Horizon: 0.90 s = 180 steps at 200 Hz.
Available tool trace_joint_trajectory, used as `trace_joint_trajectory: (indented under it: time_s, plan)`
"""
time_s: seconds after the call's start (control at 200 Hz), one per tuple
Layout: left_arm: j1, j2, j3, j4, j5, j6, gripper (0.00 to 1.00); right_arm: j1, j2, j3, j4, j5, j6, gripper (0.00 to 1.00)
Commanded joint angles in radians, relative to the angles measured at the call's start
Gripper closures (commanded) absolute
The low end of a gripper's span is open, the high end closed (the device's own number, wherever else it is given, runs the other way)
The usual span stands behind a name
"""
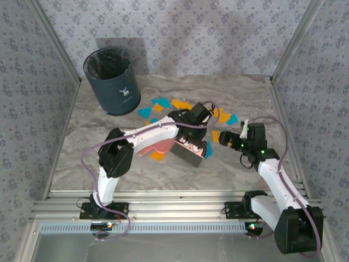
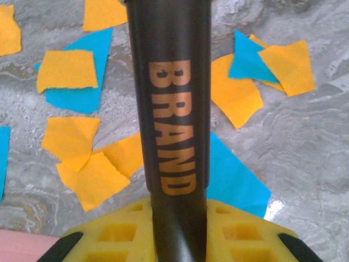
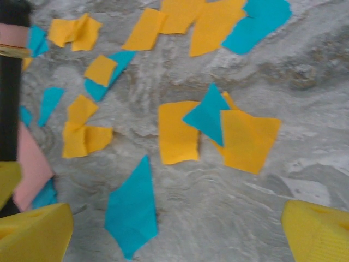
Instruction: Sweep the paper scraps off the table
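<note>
Nearest to you, your right pincer (image 3: pixel 174 232) stands wide apart over the tabletop (image 1: pixel 82 142), holding nothing. Your left pincer (image 2: pixel 177 234) is clamped on a black brush handle (image 2: pixel 172 109), beside the pink dustpan (image 1: pixel 155 146). The paper scraps (image 3: pixel 177 131) lie scattered around both, with the dark bin (image 1: pixel 112 82) behind.

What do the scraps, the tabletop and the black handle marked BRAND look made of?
The scraps: thin matte paper, orange and teal; ragged torn edges and creases show it. The tabletop: grey-beige marble veining with a soft sheen; stone or printed laminate, I cannot tell. The black handle: smooth, faintly glossy, printed orange lettering; probably plastic or coated metal.
</note>
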Motion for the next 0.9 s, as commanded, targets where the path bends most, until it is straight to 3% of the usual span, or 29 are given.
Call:
trace_joint_trajectory:
  time_s: [0.0, 0.19, 0.5, 0.58, 0.894]
  plan:
    - [-0.002, -0.066, -0.024, 0.078, 0.067, 0.136, 0.76, -0.012, -0.017, 0.041, 0.027, -0.141, 0.014, 0.00]
    - [0.014, -0.106, -0.101, 0.189, 0.172, 0.221, 0.76, -0.062, -0.011, 0.044, 0.129, -0.324, 0.073, 0.04]
    - [0.017, -0.154, -0.195, 0.306, 0.245, 0.336, 0.76, -0.162, 0.114, 0.029, 0.376, -0.638, 0.191, 0.23]
    - [0.017, -0.155, -0.198, 0.312, 0.259, 0.346, 0.76, -0.164, 0.154, 0.042, 0.389, -0.679, 0.194, 0.30]
    - [0.014, -0.170, -0.212, 0.329, 0.290, 0.370, 0.76, -0.154, 0.219, 0.063, 0.414, -0.694, 0.208, 0.35]
